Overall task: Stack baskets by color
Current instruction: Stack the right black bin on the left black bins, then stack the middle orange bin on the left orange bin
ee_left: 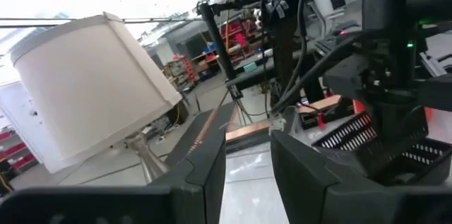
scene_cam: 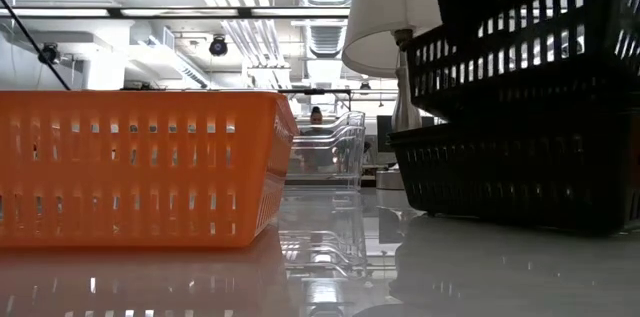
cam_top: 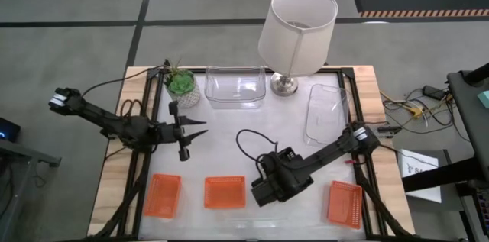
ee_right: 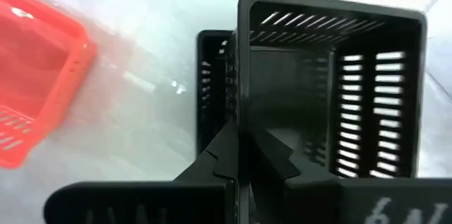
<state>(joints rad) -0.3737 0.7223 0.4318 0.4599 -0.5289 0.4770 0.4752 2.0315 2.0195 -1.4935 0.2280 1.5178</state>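
My right gripper [cam_top: 269,183] hangs over the table's near middle, shut on a black mesh basket [ee_right: 332,90] that tilts above a second black basket [scene_cam: 500,172] standing on the table. Three orange mesh baskets [cam_top: 163,195] [cam_top: 225,191] [cam_top: 344,204] lie in a row along the near edge. Two clear baskets [cam_top: 235,87] [cam_top: 327,112] rest at the back. My left gripper [cam_top: 187,131] hovers open at the table's left, fingers pointing toward the right, with nothing between them. My right gripper pinches one side wall of the upper black basket just below its rim [ee_right: 241,114], one finger inside the basket and one outside. The fingers come from above, pointing down. The basket hangs tilted [scene_cam: 530,37] over the lower black basket; whether the two touch I cannot tell.
A white lamp [cam_top: 296,24] stands at the far middle and a potted green plant [cam_top: 182,84] at the far left. Cables [cam_top: 248,141] trail on the table beside the right arm. Bare table shows between the two arms.
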